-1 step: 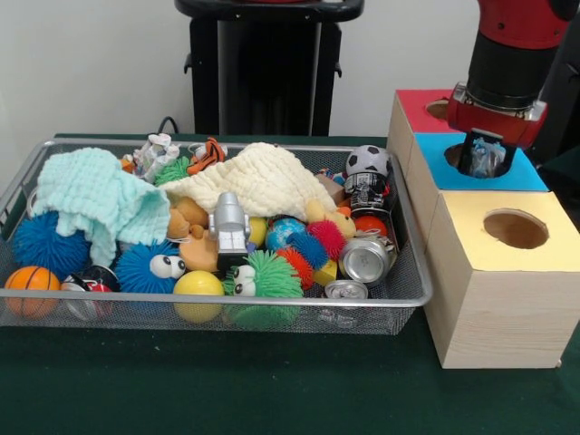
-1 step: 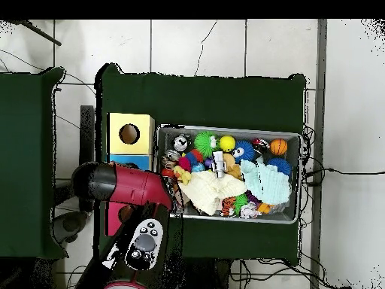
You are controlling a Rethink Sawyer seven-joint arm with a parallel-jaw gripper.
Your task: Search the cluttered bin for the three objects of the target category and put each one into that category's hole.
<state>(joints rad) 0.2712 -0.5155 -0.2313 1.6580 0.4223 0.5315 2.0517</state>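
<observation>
My gripper (image 1: 487,156) hangs right over the round hole of the blue-topped box (image 1: 526,177), the middle box of three. It is shut on a crumpled silvery thing (image 1: 488,159), which looks like a crushed can and sits at the hole's mouth. In the wire bin (image 1: 217,302) lie two silver cans (image 1: 366,258) (image 1: 346,290) and a black can (image 1: 366,190) at the right end. In the overhead view the red arm (image 2: 131,186) covers the gripper and most of the blue box (image 2: 128,158).
A yellow-topped box (image 1: 507,231) (image 2: 129,134) stands nearest the camera and a red-topped box (image 1: 419,104) is behind the blue one. The bin (image 2: 225,128) also holds spiky balls, a soccer ball (image 1: 367,160), a basketball (image 1: 31,283), plush toys and two cloths (image 1: 86,195) (image 1: 263,181).
</observation>
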